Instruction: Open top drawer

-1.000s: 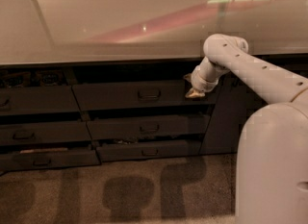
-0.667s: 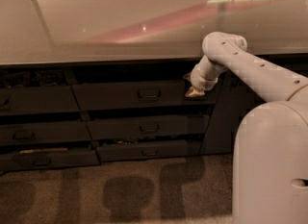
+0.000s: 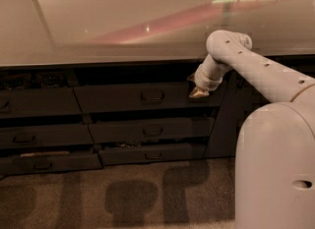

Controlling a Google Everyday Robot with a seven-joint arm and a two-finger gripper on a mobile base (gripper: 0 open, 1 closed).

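Observation:
The top drawer (image 3: 123,98) is the dark grey-brown front just under the countertop, in the middle column, with a small bail handle (image 3: 152,96) at its centre. A dark gap shows above its upper edge. My gripper (image 3: 198,91) sits at the drawer front's right end, near its top corner, well to the right of the handle. The white arm (image 3: 246,61) reaches to it from the right. Whether the gripper touches the drawer front cannot be told.
A pale glossy countertop (image 3: 123,21) overhangs the drawers. Two slimmer drawer fronts (image 3: 147,130) lie below the top one, the lowest (image 3: 147,154) slightly out. More drawers (image 3: 39,102) stand at the left. My white body (image 3: 275,164) fills the lower right. Carpet (image 3: 123,198) lies in front.
My white body in the foreground has edged slightly left. The gripper stays at the same spot on the drawer's right end.

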